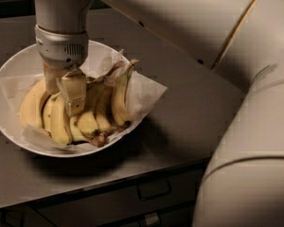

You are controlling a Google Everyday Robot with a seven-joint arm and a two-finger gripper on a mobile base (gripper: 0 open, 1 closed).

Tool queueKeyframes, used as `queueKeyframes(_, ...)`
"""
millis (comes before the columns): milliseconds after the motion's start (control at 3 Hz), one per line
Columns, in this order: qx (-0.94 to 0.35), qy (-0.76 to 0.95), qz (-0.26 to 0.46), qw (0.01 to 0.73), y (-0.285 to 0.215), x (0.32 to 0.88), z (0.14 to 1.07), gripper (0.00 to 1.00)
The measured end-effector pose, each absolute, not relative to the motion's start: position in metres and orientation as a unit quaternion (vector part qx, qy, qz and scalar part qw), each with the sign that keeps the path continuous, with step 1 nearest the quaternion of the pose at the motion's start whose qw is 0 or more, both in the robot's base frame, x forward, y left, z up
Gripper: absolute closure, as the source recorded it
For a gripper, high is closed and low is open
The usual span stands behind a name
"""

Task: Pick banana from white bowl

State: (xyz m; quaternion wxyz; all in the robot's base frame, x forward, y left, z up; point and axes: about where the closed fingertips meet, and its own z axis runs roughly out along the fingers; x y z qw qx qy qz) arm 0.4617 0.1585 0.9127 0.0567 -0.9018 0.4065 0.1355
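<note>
The fingers (75, 94) stand spread, the gripper (62, 86) sunk into the bunch astride the banana (58, 119), which lies in the white bowl (1, 126). Neighbours crowd so close that closing could pinch two, or snag the crumpled paper (146, 91) (a lift would then drag it). A grey counter (189, 103) over drawers (154, 189) bears the bowl; the room behind is dark

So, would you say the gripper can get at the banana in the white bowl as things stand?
Probably yes: the gripper is down inside the white bowl, right at the banana, and nothing covers it; the crumpled paper lies only around the fruit.
</note>
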Motion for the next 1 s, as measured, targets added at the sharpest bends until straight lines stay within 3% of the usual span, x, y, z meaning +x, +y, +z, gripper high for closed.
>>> queueKeyframes(333, -0.902, 0.405, 0.138, 0.055, 0.1587, 0.4617, 0.9123, 0.49)
queueKeyframes(1000, -0.903, 0.401, 0.143, 0.053, 0.1596, 0.4622, 0.9111, 0.49)
